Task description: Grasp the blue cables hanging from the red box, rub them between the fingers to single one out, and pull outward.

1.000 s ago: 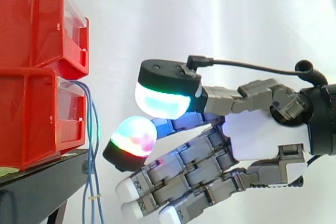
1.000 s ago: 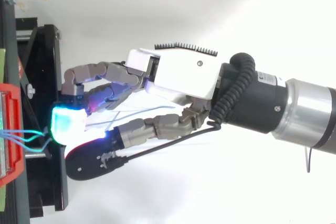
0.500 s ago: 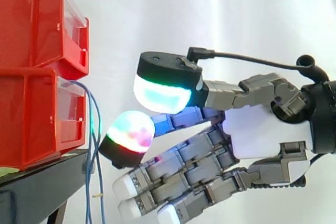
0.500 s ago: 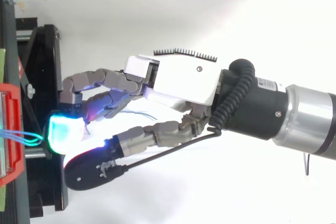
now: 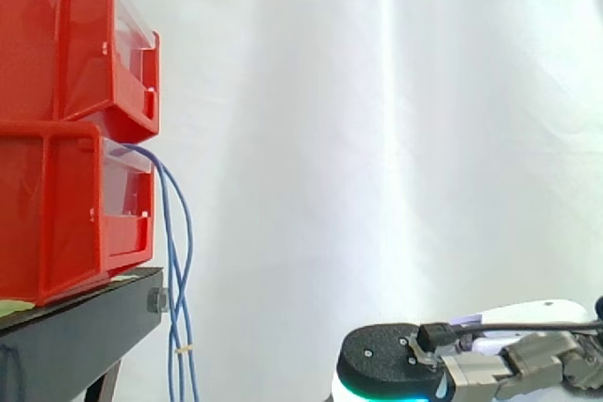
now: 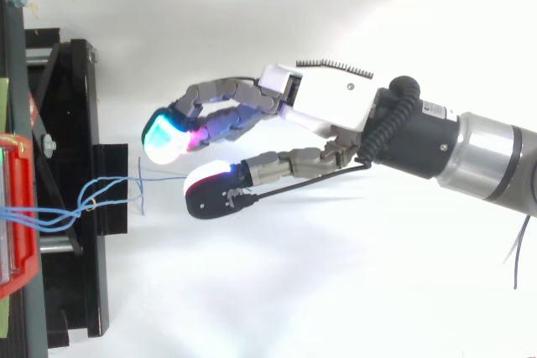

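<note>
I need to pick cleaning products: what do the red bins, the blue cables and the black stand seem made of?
Red bins: likely glossy moulded plastic, with clear fronts. Blue cables: thin wire in smooth insulation, draping limply. Black stand: probably matt painted metal; a bolt shows at its edge.

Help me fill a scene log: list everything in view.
bins: two, red, stacked at the left on the stand
stand: one, black, under the bins
cables: several, blue, hanging from the lower bin past the stand's edge
curtain: one, white, behind everything
arm: one, black and silver, entering from the right in the top view
hand: one, white and grey with glowing pads, right of the cables
</note>
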Controlling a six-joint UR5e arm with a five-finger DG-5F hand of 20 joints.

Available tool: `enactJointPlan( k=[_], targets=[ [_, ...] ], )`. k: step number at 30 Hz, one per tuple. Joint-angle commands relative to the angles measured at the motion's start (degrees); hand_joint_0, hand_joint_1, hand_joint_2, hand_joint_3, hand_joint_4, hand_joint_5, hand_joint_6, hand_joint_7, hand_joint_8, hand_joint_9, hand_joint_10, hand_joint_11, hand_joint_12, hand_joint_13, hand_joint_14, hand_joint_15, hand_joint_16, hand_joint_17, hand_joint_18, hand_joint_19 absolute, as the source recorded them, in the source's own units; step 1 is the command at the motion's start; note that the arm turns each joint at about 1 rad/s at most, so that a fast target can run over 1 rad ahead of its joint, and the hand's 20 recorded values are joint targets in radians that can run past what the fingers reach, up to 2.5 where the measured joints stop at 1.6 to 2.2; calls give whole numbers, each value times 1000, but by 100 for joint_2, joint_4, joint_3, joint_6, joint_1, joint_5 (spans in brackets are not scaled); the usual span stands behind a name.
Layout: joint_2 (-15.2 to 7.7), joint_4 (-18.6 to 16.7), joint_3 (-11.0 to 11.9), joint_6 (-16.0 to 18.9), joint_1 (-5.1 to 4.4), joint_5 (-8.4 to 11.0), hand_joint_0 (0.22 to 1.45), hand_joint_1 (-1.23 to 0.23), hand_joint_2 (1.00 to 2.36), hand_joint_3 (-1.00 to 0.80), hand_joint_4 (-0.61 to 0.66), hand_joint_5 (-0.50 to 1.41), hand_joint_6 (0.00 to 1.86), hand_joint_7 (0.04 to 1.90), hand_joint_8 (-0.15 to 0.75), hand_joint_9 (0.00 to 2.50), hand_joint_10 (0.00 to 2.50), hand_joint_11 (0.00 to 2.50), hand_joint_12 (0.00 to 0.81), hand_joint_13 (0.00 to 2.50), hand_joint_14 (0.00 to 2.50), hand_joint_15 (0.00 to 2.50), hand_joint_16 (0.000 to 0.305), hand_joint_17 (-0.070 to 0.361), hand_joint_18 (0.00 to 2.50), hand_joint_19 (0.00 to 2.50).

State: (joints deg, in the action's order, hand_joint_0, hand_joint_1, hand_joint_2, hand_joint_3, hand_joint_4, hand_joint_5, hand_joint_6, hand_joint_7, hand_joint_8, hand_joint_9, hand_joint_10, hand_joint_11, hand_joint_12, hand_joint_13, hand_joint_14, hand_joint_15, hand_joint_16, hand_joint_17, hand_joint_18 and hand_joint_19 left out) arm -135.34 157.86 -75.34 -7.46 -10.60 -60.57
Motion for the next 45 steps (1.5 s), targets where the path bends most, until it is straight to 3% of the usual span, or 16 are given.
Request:
enactJointPlan(
  k=[1,9,13,17,20,21,24,25,28,30,36,37,41,45],
  targets=[
    [-54,-1715,-157,-485,5,283,526,-638,1000,-500,286,-158,502,819,232,665,0,35,323,550,6,127,42,94,616,406],
    [-247,-2277,-157,-731,-21,335,529,-637,1000,-500,293,-157,503,829,232,671,0,37,323,552,5,132,42,94,615,399],
    [-238,-2356,-157,-1109,-30,309,532,-637,1000,-500,298,-155,502,828,234,674,0,39,321,552,4,126,41,93,613,408],
    [-265,-2726,-157,-1574,-56,362,533,-637,1000,-500,300,-154,502,828,233,677,0,45,321,553,5,133,41,93,612,408],
    [-370,-2928,-148,-1741,-74,397,535,-638,1000,-500,301,-154,503,829,235,680,0,46,321,556,6,127,41,93,612,402],
    [-502,-3156,-95,-1812,-91,415,537,-638,1000,-500,302,-153,502,831,235,680,0,46,321,558,4,131,41,92,612,410],
    [-774,-3429,125,-1785,-118,397,539,-638,1000,-500,304,-153,503,834,235,682,0,47,321,562,5,132,41,92,612,410],
    [-933,-3508,309,-1768,-135,397,538,-639,1000,-500,302,-153,503,833,235,683,0,48,321,562,4,136,41,92,612,409],
    [-1196,-3481,643,-1689,-162,335,541,-637,1000,-500,305,-152,502,835,235,682,1,47,321,563,4,133,41,92,612,410],
    [-1267,-3411,740,-1662,-179,309,542,-637,1000,-500,308,-150,502,841,237,687,0,44,319,563,5,130,41,92,613,403],
    [-1267,-3393,740,-1724,-223,335,545,-636,1000,-500,324,-144,503,869,237,689,0,46,320,568,4,129,40,91,618,403],
    [-1354,-3429,740,-1750,-241,327,545,-635,1000,-500,324,-144,503,874,238,689,0,53,320,568,5,129,40,91,618,403],
    [-1539,-3727,766,-1618,-276,300,557,-627,1000,-496,357,-120,503,998,236,705,0,55,317,576,4,135,39,89,621,403],
    [-1539,-3833,766,-1522,-285,300,572,-619,1001,-486,322,-96,503,1172,234,717,0,64,311,588,5,139,38,86,621,409]
  ],
)
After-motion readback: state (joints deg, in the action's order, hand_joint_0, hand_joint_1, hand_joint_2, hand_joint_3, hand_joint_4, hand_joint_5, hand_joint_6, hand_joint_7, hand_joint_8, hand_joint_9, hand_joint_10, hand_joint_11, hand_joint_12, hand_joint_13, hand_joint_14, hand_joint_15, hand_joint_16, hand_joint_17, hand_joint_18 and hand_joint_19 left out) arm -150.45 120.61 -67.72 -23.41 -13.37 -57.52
